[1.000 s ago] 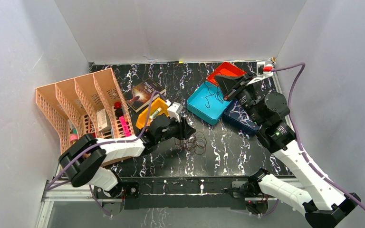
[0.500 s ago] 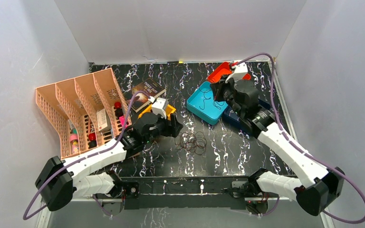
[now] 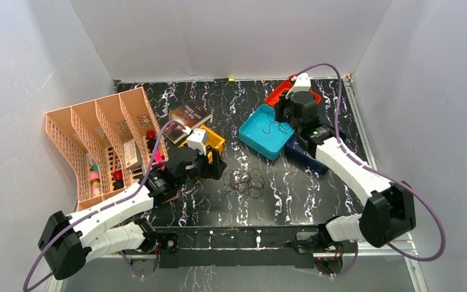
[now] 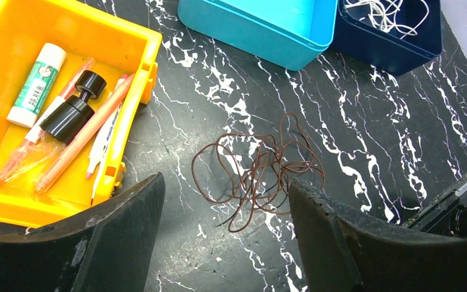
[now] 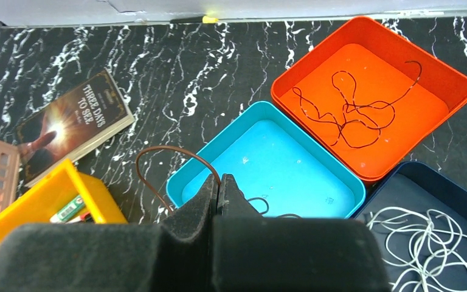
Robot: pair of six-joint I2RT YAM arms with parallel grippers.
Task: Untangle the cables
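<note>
A tangle of thin brown cables (image 3: pixel 246 181) lies on the black marble table, and it also shows in the left wrist view (image 4: pixel 258 167). My left gripper (image 3: pixel 216 164) hovers just left of it, open and empty (image 4: pixel 225 188). My right gripper (image 3: pixel 280 118) is shut on one brown cable (image 5: pixel 170 148) that arcs out to the left, over the near-left part of the teal tray (image 5: pixel 292 158). Another dark cable (image 5: pixel 346 112) lies in the orange tray (image 5: pixel 365 73). Pale white cables (image 5: pixel 419 237) lie in the navy tray (image 5: pixel 401 182).
A yellow bin (image 4: pixel 127 36) with pens and a glue stick sits left of the tangle. A book (image 3: pixel 188 117) lies behind it. A peach mesh organiser (image 3: pixel 103 140) stands at the far left. The three trays cluster at the back right.
My left gripper has drawn back to the left, off the tangle. My right arm has swung its wrist round to the left and now hangs over the teal tray, still shut on the cable.
</note>
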